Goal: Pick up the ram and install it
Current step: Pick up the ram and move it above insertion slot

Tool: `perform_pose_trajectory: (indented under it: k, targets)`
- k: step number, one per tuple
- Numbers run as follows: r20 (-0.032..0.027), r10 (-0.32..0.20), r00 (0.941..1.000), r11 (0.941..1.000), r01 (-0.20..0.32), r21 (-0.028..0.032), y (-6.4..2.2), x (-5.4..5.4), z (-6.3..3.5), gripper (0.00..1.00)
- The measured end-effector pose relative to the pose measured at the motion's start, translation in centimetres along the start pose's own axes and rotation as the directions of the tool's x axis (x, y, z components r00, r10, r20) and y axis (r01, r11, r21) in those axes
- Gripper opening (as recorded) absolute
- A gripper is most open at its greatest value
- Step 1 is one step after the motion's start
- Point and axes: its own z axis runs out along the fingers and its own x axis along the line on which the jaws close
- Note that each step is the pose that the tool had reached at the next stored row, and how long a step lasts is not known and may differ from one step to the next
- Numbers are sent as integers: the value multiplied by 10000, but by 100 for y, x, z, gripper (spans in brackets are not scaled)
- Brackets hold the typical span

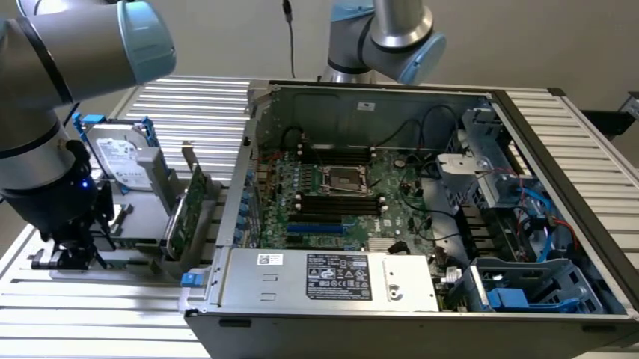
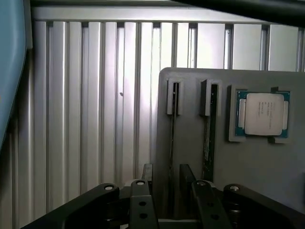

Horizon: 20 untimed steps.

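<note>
One arm bent low, open pincer (image 2: pixel 167 172) flanking slotted ram (image 2: pixel 172 138)

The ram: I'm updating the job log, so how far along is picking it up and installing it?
Done: the pincer is lined up at the gray holder, open and straddling the ram, which stands edge-on in a slot. In hand: nothing is gripped yet. Left: grasping, lifting and seating it in the black motherboard slots, where no green stick shows.
</note>
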Motion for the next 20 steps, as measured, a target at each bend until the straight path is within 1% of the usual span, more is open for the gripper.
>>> perform_pose_trajectory:
  k: [10, 16, 19, 20]
  targets:
    - [1, 0, 10000, 10000, 0, 4, -3, -90, 181, 36]
    - [1, -1, 10000, 10000, 1, 17, 13, -97, 287, 36]
    - [-1, 0, 10000, 10000, 0, 16, 13, -98, 311, 36]
    - [0, 0, 10000, 10000, 0, 16, 13, -98, 317, 34]
